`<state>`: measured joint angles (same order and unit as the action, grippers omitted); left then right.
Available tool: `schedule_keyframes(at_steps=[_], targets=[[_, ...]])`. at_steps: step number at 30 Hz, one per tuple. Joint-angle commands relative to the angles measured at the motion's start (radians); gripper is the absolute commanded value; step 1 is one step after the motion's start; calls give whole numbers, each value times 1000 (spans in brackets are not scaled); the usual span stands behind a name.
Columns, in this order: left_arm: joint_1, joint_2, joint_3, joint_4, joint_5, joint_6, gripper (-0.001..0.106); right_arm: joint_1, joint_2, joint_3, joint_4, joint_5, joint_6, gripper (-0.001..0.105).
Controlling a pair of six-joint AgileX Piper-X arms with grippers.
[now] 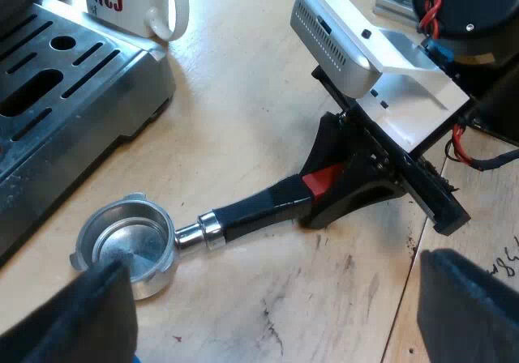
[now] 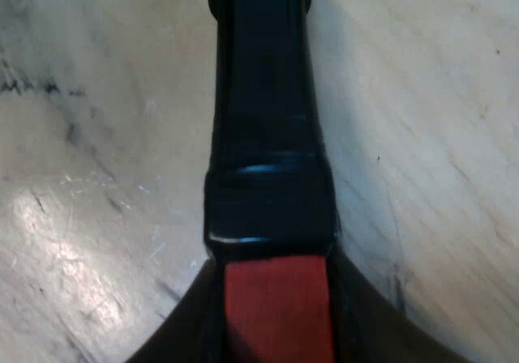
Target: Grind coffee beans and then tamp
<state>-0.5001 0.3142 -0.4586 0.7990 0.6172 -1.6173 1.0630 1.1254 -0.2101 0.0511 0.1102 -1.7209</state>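
Left tool (image 1: 276, 286): wide open and holding nothing. It hangs low over the desk (image 1: 243, 96), with one finger (image 1: 89, 314) just beside the basket end of the holder.

Holder (image 1: 203, 227) (image 2: 268, 136): lies on the bare desk near the foot of the espresso machine. Its red end is the part nearest a seam in the desk top.

Basket: the mouth faces up and the bright metal inside looks empty.

Long axis: runs along the desk from basket to red end. The basket points towards the machine's foot and the left tool, and the handle points away into the right tool.

Right tool (image 1: 328, 193) (image 2: 276, 318): its fingers lie against both sides of the handle at the red end with no gap, so it appears closed on the holder.

Step in hand: probably lifting the holder by its handle to carry it to the grinder.

Doing it well: the hold is at the far end of the handle and the heavy basket is at the other, so the holder may droop or twist. Grip firmly, raise it slowly and keep the mouth level. The left tool should keep clear of the basket's path.

Espresso machine (image 1: 65, 79): its slotted drip tray faces the basket, close but apart.

Mug (image 1: 138, 2): white with red lettering, at the far end of the tray. Whether it stands on the tray or behind it is unclear.
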Motion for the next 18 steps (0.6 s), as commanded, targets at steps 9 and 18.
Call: schedule_keyframes(at_steps=[9, 18], targets=[[-3, -2, 0, -17, -10, 3, 73, -3, -10, -8, 126, -47, -2, 0], [-3, -2, 0, -17, -10, 3, 73, -3, -10, -8, 171, -48, 58, 23]])
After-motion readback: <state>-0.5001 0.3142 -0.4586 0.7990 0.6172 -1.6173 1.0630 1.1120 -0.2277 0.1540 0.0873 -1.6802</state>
